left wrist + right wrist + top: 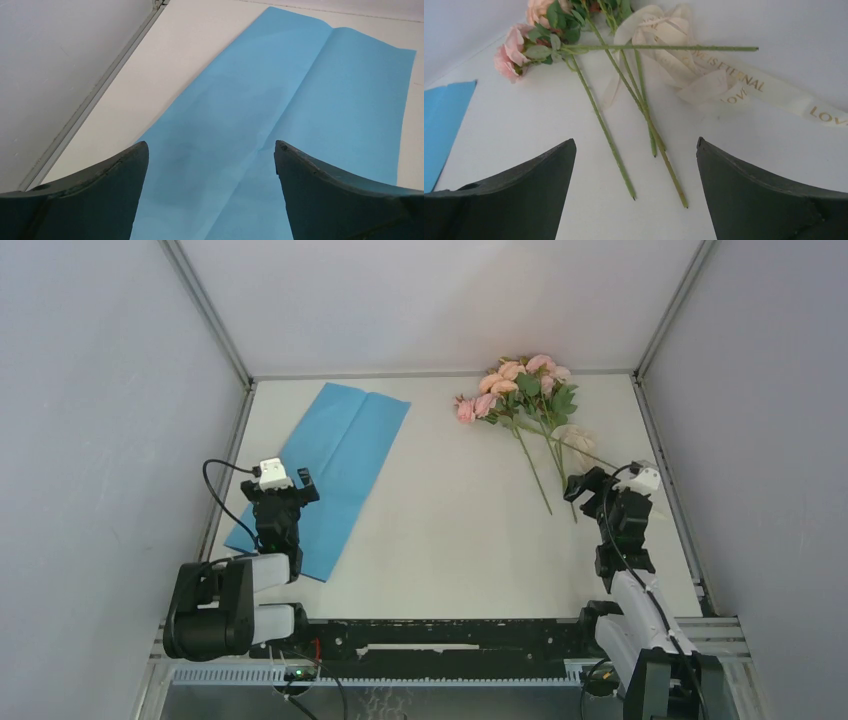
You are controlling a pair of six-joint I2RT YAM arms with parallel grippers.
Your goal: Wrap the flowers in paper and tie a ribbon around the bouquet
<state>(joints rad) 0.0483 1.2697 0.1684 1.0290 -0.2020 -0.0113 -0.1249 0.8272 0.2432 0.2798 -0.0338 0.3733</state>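
Flowers (520, 388), a small bunch of pink and peach roses on long thin green stems, lie loose at the far right of the white table (450, 540). Their stems cross a limp, looping cream ribbon (684, 75) with gold lettering, well apart from the thin, creased blue paper sheet (340, 455) lying flat along the left. Nothing is wrapped, so the task seems at its start: the left gripper (210, 150) hovers over the paper, the right gripper (634, 145) near the stem tips, both spread wide and empty. Next, stems and sheet must be brought together, pinching slender stems without snagging ribbon.
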